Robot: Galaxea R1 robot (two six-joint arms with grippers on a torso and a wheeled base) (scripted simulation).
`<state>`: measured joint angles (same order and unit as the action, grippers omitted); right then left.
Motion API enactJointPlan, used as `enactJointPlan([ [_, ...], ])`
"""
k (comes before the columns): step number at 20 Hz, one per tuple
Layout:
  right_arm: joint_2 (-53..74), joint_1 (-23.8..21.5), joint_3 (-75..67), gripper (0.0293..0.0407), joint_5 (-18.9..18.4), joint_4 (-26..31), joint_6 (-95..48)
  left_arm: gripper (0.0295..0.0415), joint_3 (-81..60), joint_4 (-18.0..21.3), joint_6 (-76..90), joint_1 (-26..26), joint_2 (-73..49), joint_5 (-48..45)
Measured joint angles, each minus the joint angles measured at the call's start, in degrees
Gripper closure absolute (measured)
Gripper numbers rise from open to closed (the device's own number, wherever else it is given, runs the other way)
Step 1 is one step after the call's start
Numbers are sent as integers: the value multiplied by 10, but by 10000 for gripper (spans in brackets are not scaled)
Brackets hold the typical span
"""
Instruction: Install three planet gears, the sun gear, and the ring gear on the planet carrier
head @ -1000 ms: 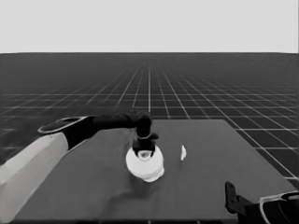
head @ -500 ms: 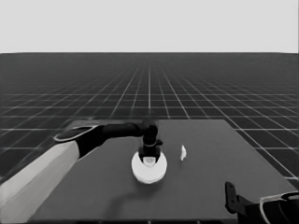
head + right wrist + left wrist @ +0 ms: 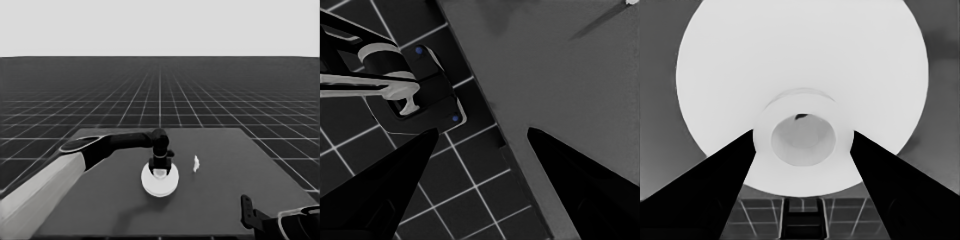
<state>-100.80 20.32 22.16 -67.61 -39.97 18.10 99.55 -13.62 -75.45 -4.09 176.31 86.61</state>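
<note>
White against the dark table [image 3: 215,210], only two shapes show in the head view: a round stack near the middle and a thin white piece [image 3: 196,163] just to its right, apart from it.

From the left edge the left arm [image 3: 75,165] reaches in, pale grey low in the corner and black toward the wrist, bending down over the middle of the table. Its left gripper [image 3: 159,172] stands upright right above the larger round part [image 3: 160,182]. In the left wrist view this left gripper [image 3: 802,145] has its two black fingers [image 3: 725,170] spread on either side of the raised middle collar of the larger round part [image 3: 800,65], the tips close against the collar's two sides. Whether they press it or only flank it cannot be told from the pictures. The part's wide white face fills most of that view, with the small centre hole inside the collar. The gears and the smaller round part are not to be seen; the larger part covers whatever lies beneath it.

Farther right, the thin white piece lies alone on the table, tilted, nearer the far edge than the near one.

At the lower right corner the right arm [image 3: 280,225] waits. The right gripper [image 3: 482,150] hangs over the table's corner and the grid floor, its fingers spread wide with nothing between them.
</note>
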Motion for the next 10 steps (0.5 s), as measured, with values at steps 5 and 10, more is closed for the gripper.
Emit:
enactJointPlan([
  [5, 0, 0, 0, 315, 0, 0, 0, 362, 0, 0, 24, -1, 0, 0],
  [10, 0, 0, 0, 315, 0, 0, 0, 362, 0, 0, 49, -2, -1, 0],
])
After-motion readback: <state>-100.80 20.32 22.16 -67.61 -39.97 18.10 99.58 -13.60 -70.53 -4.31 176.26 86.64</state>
